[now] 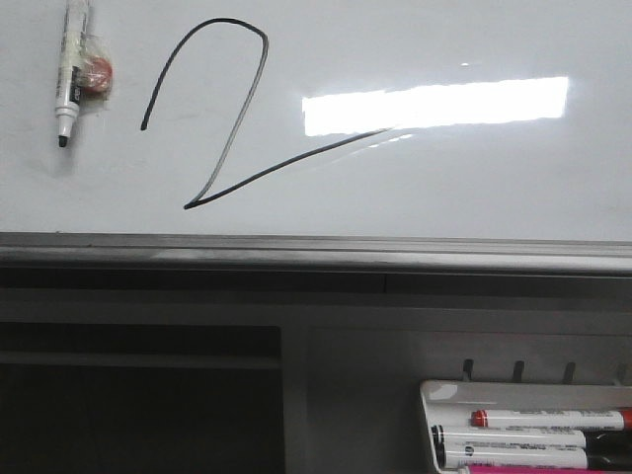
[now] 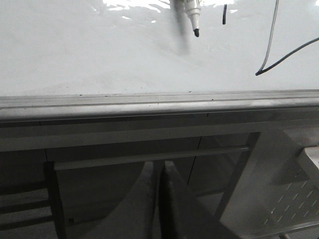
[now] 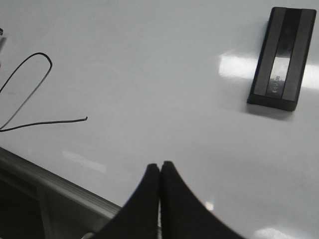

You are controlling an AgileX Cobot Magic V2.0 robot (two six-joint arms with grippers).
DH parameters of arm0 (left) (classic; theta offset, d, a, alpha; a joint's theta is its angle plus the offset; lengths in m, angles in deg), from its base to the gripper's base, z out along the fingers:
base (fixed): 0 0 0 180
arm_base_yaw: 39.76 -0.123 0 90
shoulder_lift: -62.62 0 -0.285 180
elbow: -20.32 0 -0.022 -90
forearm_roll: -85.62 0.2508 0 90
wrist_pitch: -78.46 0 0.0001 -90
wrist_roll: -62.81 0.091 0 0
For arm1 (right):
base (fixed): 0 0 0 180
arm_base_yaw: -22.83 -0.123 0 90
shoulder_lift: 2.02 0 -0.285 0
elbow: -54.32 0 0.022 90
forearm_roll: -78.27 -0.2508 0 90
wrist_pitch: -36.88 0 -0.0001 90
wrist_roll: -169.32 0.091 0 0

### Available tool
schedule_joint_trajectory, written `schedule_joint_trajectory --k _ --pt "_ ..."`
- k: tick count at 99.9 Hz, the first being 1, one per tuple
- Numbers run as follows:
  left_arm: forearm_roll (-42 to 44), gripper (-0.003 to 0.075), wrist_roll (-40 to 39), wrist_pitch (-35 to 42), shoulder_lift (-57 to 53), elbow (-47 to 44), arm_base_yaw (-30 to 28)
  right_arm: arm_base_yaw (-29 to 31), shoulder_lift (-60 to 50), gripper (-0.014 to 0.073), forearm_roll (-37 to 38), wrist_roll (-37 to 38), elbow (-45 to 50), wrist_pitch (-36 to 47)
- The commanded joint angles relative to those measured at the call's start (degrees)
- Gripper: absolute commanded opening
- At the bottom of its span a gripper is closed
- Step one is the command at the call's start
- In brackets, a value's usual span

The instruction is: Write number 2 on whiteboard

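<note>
The whiteboard (image 1: 444, 188) carries a large black number 2 (image 1: 227, 21) with a rounded arch, a sharp lower corner and a long tail running into the glare. In the right wrist view my right gripper (image 3: 160, 165) is shut and empty over the bare whiteboard (image 3: 174, 89), well apart from the tail of the number 2 (image 3: 50, 122). My left gripper (image 2: 160, 167) is shut and empty below the board's grey rail (image 2: 149, 102), with the lower corner of the number 2 (image 2: 258, 73) on the whiteboard (image 2: 99, 55) beyond it. Neither gripper shows in the front view.
An uncapped marker (image 1: 71, 64) hangs tip down on the board by a red clip (image 1: 96, 76), left of the 2; its tip (image 2: 195, 31) shows in the left wrist view. A black eraser (image 3: 281, 57) sits on the board. A white tray (image 1: 439, 395) of markers hangs below the rail.
</note>
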Motion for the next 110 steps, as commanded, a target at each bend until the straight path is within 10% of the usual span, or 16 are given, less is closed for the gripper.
schedule_joint_trajectory --k 1,92,110 --pt "-1.1 -0.002 -0.6 2.7 -1.5 -0.6 -0.2 0.4 1.4 -0.0071 3.6 0.0 -1.3 2.6" --pt "-1.1 -0.002 -0.6 2.7 -1.5 -0.6 -0.2 0.4 1.4 -0.0071 3.6 0.0 -1.1 -6.4" --pt "-1.1 -0.002 -0.6 2.7 -1.5 -0.6 -0.2 4.0 1.8 -0.0071 3.7 0.0 1.8 6.1"
